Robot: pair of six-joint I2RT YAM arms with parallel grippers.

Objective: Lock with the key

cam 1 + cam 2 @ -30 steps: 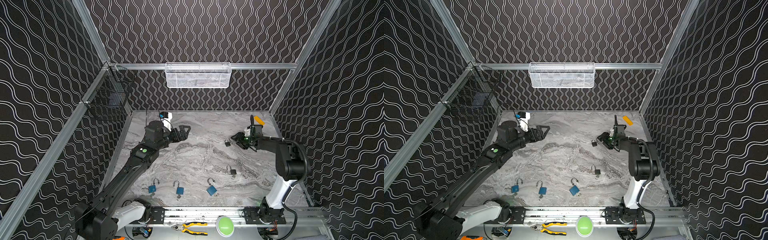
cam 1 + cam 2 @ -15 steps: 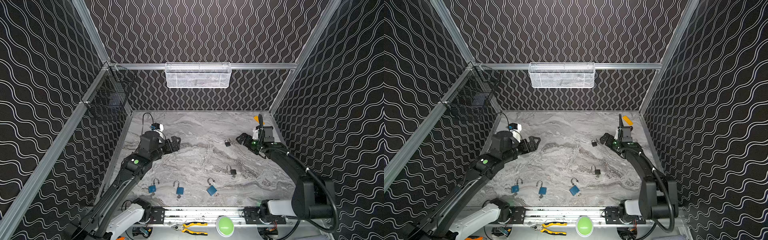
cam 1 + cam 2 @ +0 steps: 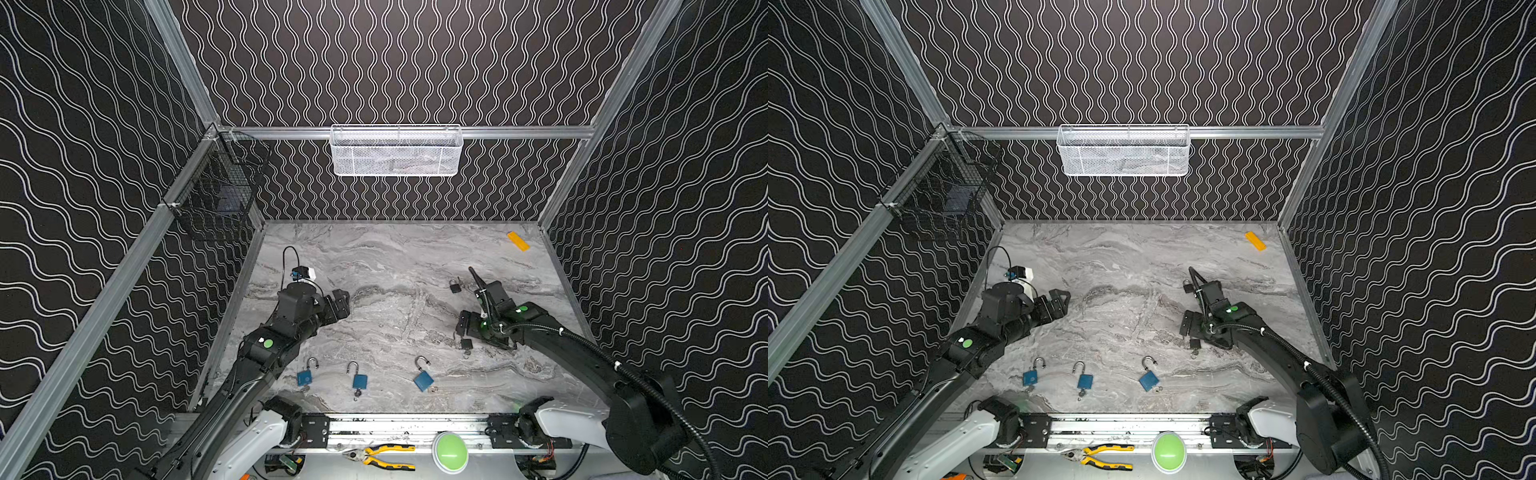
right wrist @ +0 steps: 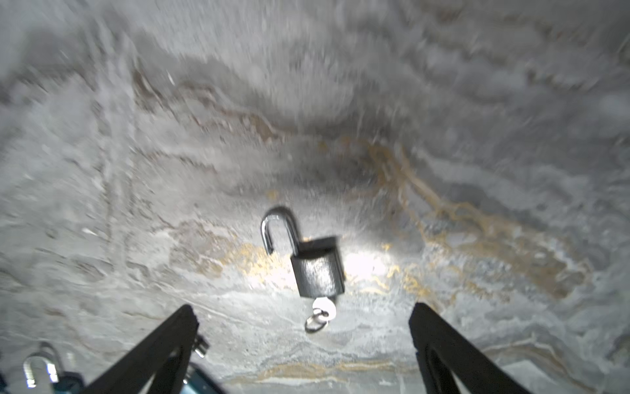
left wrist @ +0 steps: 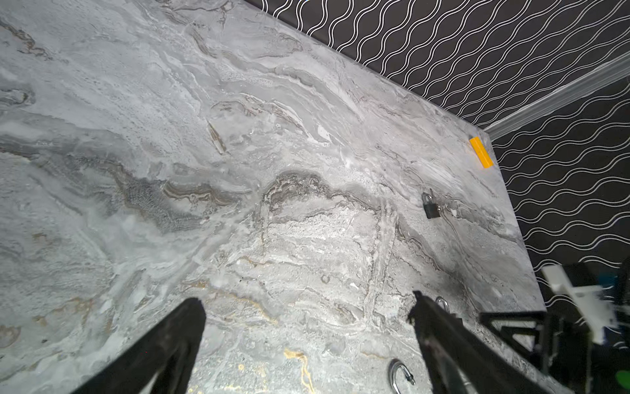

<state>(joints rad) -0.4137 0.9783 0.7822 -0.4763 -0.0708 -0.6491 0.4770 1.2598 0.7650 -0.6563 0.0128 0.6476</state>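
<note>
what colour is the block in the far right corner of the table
Yellow-orange block; clearest in the left wrist view.

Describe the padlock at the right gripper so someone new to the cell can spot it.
On the marble table, go right of centre to the right gripper; the open black padlock lies flat by its open jaws, key in it. It is black, unlike the three blue padlocks in the front row, and its shackle is open, while the far black padlock looks shut.
</note>
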